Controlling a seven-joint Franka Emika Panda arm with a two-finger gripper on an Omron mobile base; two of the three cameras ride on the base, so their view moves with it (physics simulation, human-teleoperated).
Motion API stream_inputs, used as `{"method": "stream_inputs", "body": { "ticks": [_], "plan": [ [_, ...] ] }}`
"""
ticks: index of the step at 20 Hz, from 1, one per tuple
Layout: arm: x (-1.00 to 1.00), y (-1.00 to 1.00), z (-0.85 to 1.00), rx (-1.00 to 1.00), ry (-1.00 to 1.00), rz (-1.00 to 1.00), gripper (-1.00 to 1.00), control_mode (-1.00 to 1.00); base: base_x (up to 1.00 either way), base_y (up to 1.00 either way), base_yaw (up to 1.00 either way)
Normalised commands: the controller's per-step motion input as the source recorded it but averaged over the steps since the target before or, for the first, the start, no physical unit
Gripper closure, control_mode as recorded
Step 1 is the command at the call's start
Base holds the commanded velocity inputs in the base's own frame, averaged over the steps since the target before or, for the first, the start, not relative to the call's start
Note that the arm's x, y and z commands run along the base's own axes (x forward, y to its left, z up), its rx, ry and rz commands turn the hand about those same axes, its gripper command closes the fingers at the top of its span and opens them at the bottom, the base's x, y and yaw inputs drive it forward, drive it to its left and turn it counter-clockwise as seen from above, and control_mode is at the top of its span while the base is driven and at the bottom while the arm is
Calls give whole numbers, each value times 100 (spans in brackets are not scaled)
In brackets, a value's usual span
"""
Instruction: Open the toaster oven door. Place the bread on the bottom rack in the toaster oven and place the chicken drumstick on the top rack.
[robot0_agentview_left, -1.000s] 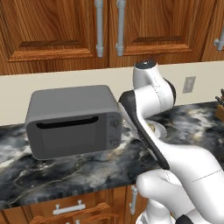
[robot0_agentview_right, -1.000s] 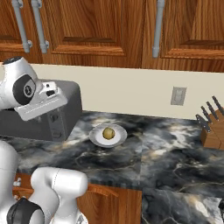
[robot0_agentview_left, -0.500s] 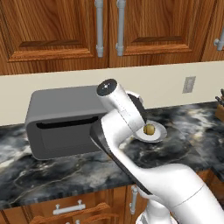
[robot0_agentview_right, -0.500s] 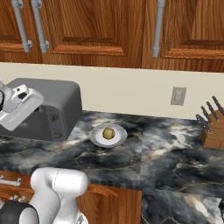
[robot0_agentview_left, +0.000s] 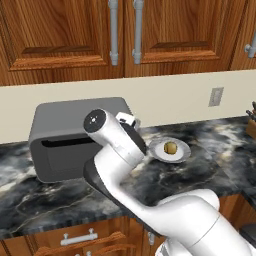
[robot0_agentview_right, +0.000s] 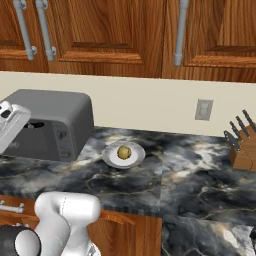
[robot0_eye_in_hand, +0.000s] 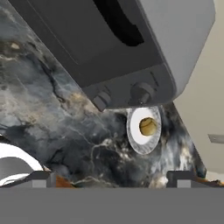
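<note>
The grey toaster oven stands at the left of the marble counter, and its dark door is shut, so both racks are hidden. The bread, a small yellowish roll, lies on a white plate just right of the oven. The chicken drumstick is out of view. My arm reaches across the oven's front, and the hand hovers before the door. In the hand view my gripper is open and holds nothing. It looks at the door, the knob panel and the bread.
A knife block stands at the far right of the counter. A wall outlet sits on the cream backsplash. Wooden cabinets hang above the oven. Drawer fronts with handles run below the counter edge.
The arm has swung left from beside the plate to in front of the oven door. The plate and the bread have not moved. The gripper stays open.
</note>
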Motion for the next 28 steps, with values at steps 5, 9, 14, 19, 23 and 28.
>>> {"method": "stream_inputs", "body": {
  "ticks": [5,9,14,19,23,28],
  "plan": [
    [22,66,-11,-19,-12,1,-100,-100,0,0,0],
    [22,68,-4,-27,-18,0,-100,-100,0,0,0],
    [27,68,0,-31,-10,0,-100,-100,0,0,0],
    [34,44,0,-10,1,0,-100,-100,0,0,0],
    [29,15,-9,0,3,5,-100,-100,0,0,0],
    [33,7,-25,0,3,14,-100,-100,0,0,0]
  ]
}}
